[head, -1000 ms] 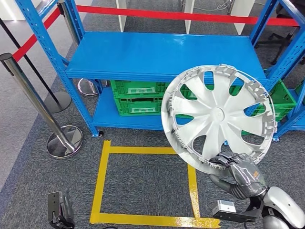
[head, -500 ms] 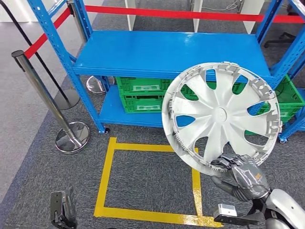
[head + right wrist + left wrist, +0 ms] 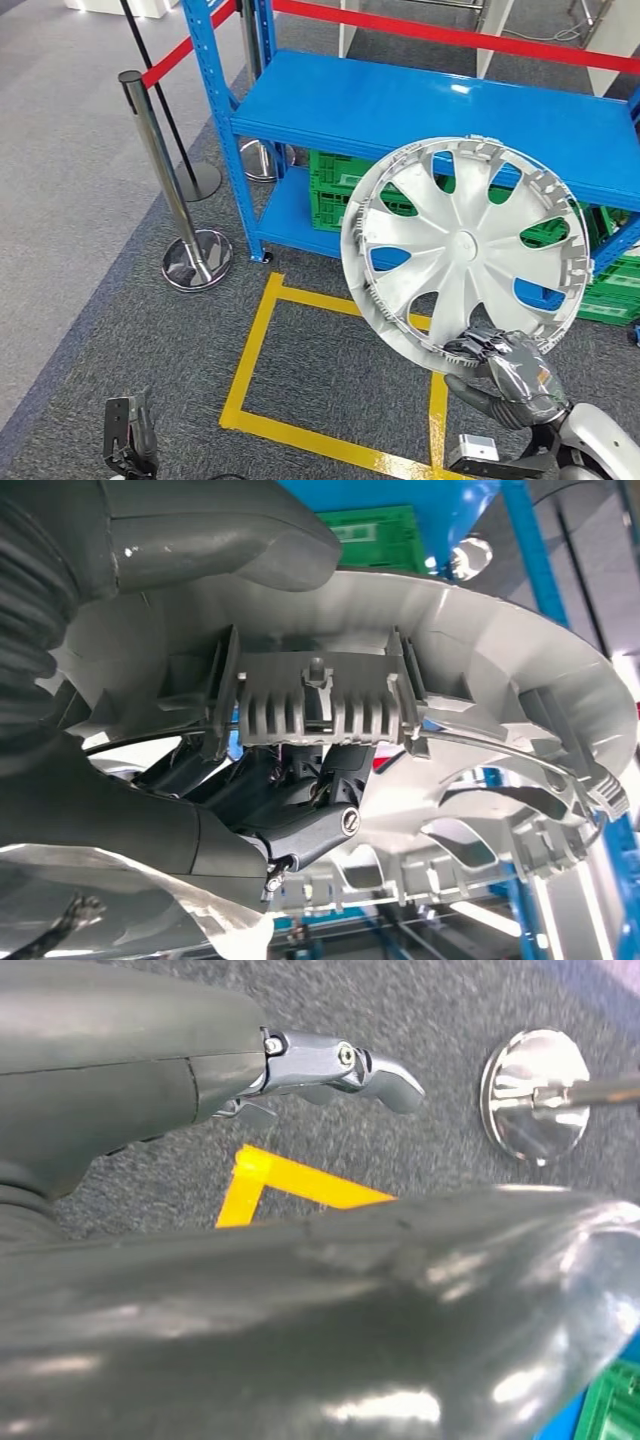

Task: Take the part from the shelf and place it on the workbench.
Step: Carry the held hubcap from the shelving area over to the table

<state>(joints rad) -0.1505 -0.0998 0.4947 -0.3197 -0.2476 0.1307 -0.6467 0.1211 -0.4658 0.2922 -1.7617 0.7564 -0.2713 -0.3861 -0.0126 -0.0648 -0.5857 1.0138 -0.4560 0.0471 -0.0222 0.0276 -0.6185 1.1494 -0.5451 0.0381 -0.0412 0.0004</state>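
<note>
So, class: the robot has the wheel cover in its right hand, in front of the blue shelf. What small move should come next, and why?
Probably keep turning away from the blue shelf to find the workbench. The right hand grips the wheel cover by its lower rim, clear of the shelf.

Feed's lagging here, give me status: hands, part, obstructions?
Right hand grips hubcap by its lower rim, clear of the shelf. Left hand low, holding nothing. Stanchion off to the left.

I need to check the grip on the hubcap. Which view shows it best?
The right wrist view: the right hand grips the hubcap at its rim, seen close. The head view shows the whole hubcap; the left wrist view shows floor.
</note>
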